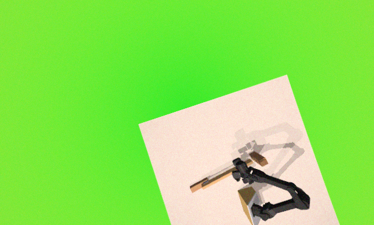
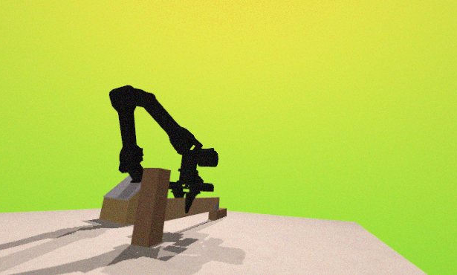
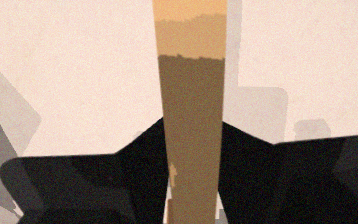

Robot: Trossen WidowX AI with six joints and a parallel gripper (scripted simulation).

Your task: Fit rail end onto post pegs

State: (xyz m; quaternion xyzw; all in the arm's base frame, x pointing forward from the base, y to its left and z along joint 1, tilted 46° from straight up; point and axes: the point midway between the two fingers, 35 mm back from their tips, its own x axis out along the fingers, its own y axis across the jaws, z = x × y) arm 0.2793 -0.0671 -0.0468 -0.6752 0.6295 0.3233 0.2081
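Pale matte table (image 1: 185, 137) carries the wooden rail (image 1: 218, 177), clamped in the gripper (image 1: 238, 165) near the post (image 1: 258, 159). Exterior view alone shows the post (image 2: 151, 206) leaning; wrist view shows black fingers flanking the rail (image 3: 192, 125).
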